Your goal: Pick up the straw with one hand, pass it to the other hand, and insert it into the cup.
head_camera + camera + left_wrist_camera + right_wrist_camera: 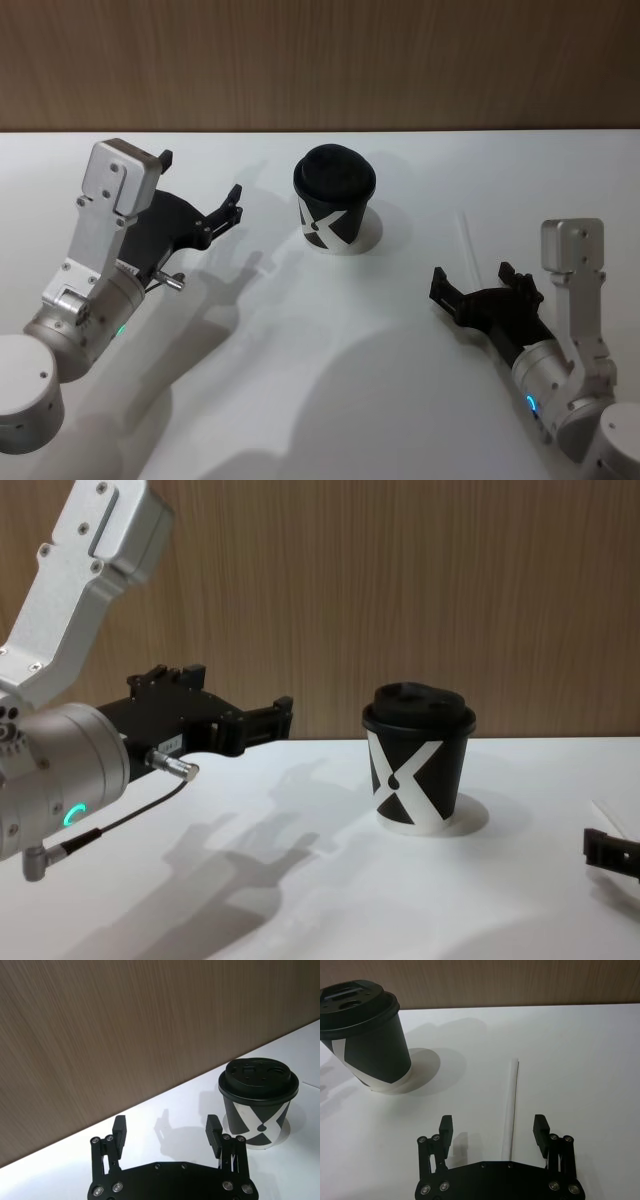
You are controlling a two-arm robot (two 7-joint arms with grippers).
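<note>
One straw [511, 1110], one cup [335, 205], two grippers. The straw lies flat right of the cup, its near end between the right gripper's [493, 1125] spread fingers; the left gripper [200, 178], fingers apart, hovers left of the cup

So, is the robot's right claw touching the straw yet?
Apart. In the right wrist view the straw lies on the table between the open fingers of the right gripper, bare table either side.
</note>
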